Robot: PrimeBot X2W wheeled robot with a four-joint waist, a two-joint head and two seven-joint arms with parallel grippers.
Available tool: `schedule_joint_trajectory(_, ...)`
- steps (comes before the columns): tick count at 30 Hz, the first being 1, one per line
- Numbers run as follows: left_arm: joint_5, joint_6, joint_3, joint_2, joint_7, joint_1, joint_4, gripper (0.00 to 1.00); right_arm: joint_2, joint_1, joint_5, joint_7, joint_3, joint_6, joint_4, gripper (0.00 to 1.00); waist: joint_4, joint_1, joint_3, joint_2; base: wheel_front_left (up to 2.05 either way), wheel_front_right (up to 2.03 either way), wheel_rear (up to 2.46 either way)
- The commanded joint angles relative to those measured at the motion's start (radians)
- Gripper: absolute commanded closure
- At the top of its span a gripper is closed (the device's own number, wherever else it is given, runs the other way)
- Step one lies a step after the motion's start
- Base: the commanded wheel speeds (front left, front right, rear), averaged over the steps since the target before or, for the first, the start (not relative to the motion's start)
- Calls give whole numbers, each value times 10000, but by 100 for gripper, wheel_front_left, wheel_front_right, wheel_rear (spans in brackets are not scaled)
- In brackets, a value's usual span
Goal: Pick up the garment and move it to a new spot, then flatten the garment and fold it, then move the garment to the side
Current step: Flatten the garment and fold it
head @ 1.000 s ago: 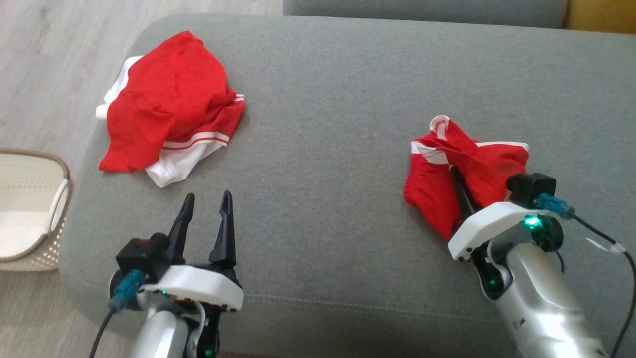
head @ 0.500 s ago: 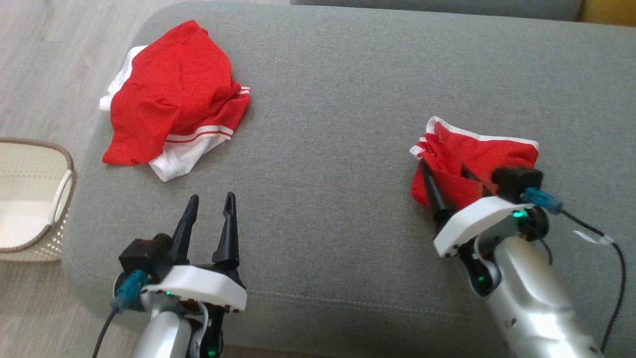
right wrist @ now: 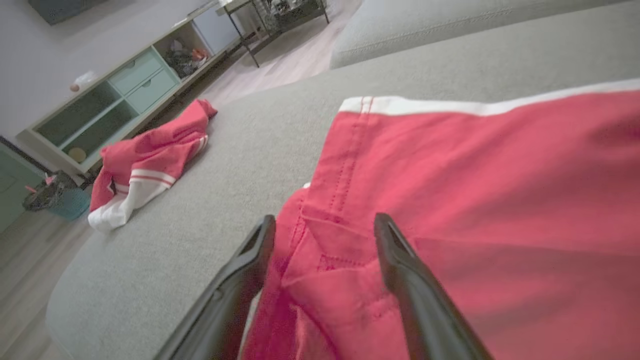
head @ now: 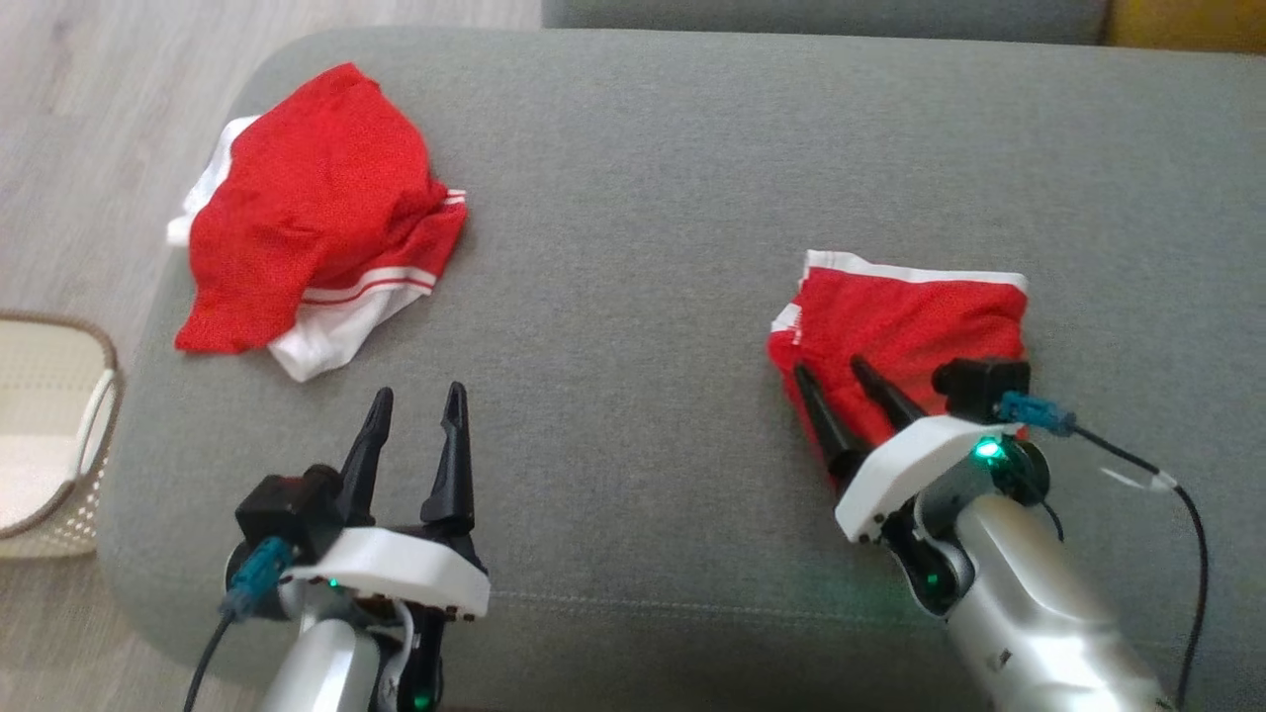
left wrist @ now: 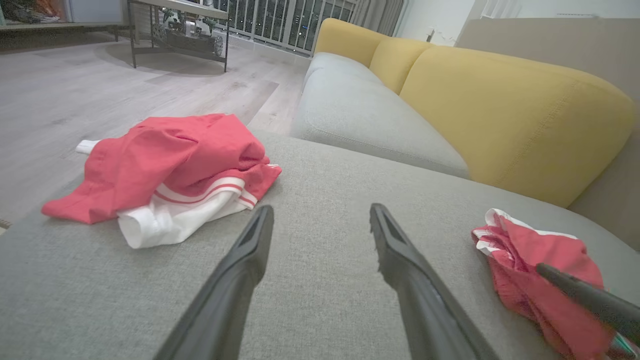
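A red garment with white trim lies folded and fairly flat on the right of the grey cushion. My right gripper is open, its fingers resting over the garment's near left corner without pinching it. In the right wrist view the red cloth lies under and between the spread fingers of the right gripper. My left gripper stands open and holds nothing at the cushion's near left. From the left wrist, its gripper points between the folded garment and a second garment.
That second garment, crumpled red and white, lies at the cushion's far left corner. A pale woven basket stands on the wood floor to the left. A yellow sofa back rises behind. Bare grey cushion separates the two garments.
My right gripper has opened and let go of the red garment, but its fingers are still over it. The garment has settled flatter. The left arm has not moved.
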Motion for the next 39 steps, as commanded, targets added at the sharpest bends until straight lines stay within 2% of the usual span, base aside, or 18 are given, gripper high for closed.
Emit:
schedule_joint_trajectory(1,-19,47,384,37,-122,-187,-290,0,123,-385,140,-185,131,-2,-454,0,-152,0,-99,-1,0,0,0)
schedule_joint_trajectory(6,69,32,503,37,-122,-97,-378,0,124,-587,-127,-366,-601,-2,-927,0,-547,0,-327,-1,0,0,0)
schedule_joint_trajectory(12,81,55,553,37,-122,7,-538,0,108,-360,-1399,-449,-1811,-2,-1863,0,-956,0,-539,-1,0,0,0)
schedule_joint_trajectory(24,154,109,480,37,-122,93,-792,0,-96,2000,-4061,-374,-3633,-2,-4766,0,-1488,0,-636,-1,0,0,0)
schedule_joint_trajectory(30,187,133,429,37,-122,270,-847,0,75,2863,-4386,-468,-4113,-2,-5244,0,-1575,0,-621,-1,0,0,0)
schedule_joint_trajectory(39,411,108,392,37,-122,351,-887,0,120,2956,-4391,-534,-4127,-2,-5401,0,-1560,0,-605,-1,0,0,0)
